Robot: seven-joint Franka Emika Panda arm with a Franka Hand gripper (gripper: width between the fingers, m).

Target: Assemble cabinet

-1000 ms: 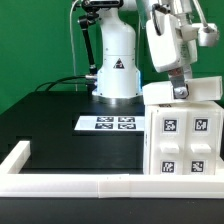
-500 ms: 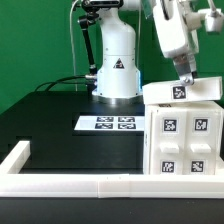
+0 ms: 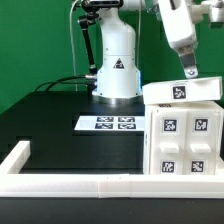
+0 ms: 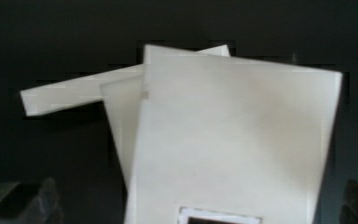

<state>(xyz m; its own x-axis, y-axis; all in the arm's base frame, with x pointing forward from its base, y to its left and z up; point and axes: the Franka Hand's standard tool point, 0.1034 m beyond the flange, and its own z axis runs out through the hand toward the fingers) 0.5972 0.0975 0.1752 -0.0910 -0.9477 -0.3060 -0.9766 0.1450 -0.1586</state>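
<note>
Smooth white boxy plastic cabinet (image 3: 183, 135) stands by the near edge of the matte black worktop (image 3: 60, 135); jaws wide, empty; green wall (image 3: 30, 40) behind.

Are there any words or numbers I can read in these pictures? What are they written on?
No words or numbers can be read anywhere.
On the white robot base: a black triangle sign, too small to read.
On the white box-shaped plastic cabinet and the thin flat white marker board: black-and-white square tags, patterns only, no letters.
In the wrist view: one tag, blurred and cut off.
</note>
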